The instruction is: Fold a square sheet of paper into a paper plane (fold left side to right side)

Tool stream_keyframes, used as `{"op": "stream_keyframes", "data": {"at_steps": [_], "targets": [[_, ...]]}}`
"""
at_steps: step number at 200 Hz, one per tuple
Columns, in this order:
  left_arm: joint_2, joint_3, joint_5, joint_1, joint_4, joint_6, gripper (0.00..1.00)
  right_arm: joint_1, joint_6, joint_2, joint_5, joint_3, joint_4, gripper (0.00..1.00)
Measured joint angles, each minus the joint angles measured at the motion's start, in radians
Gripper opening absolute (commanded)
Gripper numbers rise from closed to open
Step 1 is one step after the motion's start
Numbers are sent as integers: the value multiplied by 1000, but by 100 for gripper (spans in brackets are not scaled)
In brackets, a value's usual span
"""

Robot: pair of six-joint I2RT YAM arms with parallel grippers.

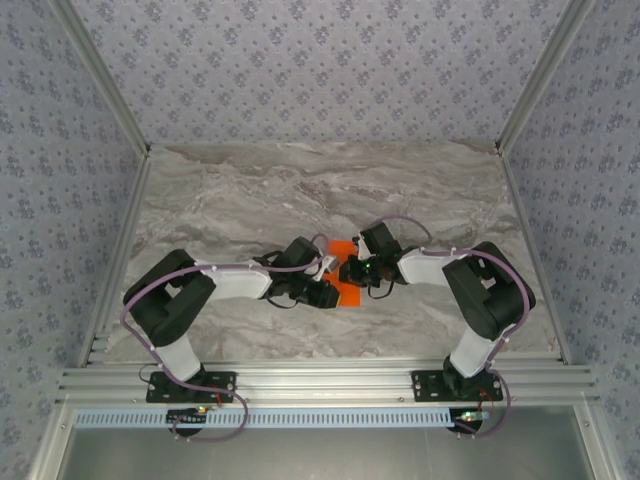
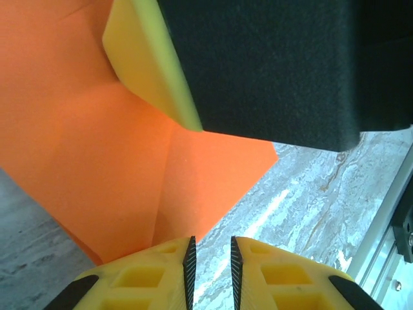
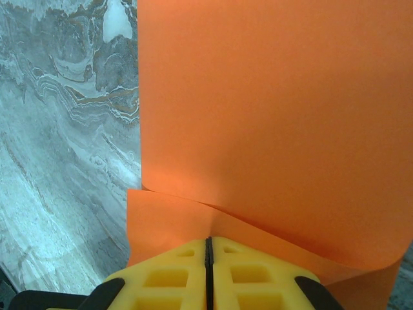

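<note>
Yellow fingers (image 3: 174, 271) of the right end effector (image 3: 208, 258) pinched the square sheet of paper (image 3: 271, 116), mid-fold on the table (image 3: 64, 129), while the left end effector (image 2: 211, 258) was nearly closed and empty; next it probably had to lay the flap flat.

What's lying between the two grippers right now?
The square sheet of paper lies between the left gripper and the right gripper, as the top external view shows.

Mostly hidden beneath the left gripper (image 1: 328, 272) and right gripper (image 1: 354, 270): the square sheet of paper (image 1: 347, 296); cropped by frame edges ahead of right fingertips (image 3: 174, 265).
</note>
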State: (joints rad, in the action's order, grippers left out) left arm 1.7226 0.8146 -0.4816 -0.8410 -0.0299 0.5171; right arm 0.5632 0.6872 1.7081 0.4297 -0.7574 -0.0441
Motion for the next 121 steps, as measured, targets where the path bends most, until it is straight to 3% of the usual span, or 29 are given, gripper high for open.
{"op": "stream_keyframes", "data": {"at_steps": [121], "targets": [[4, -47, 21, 0, -64, 26, 20, 0, -8, -6, -8, -3, 19, 11]]}}
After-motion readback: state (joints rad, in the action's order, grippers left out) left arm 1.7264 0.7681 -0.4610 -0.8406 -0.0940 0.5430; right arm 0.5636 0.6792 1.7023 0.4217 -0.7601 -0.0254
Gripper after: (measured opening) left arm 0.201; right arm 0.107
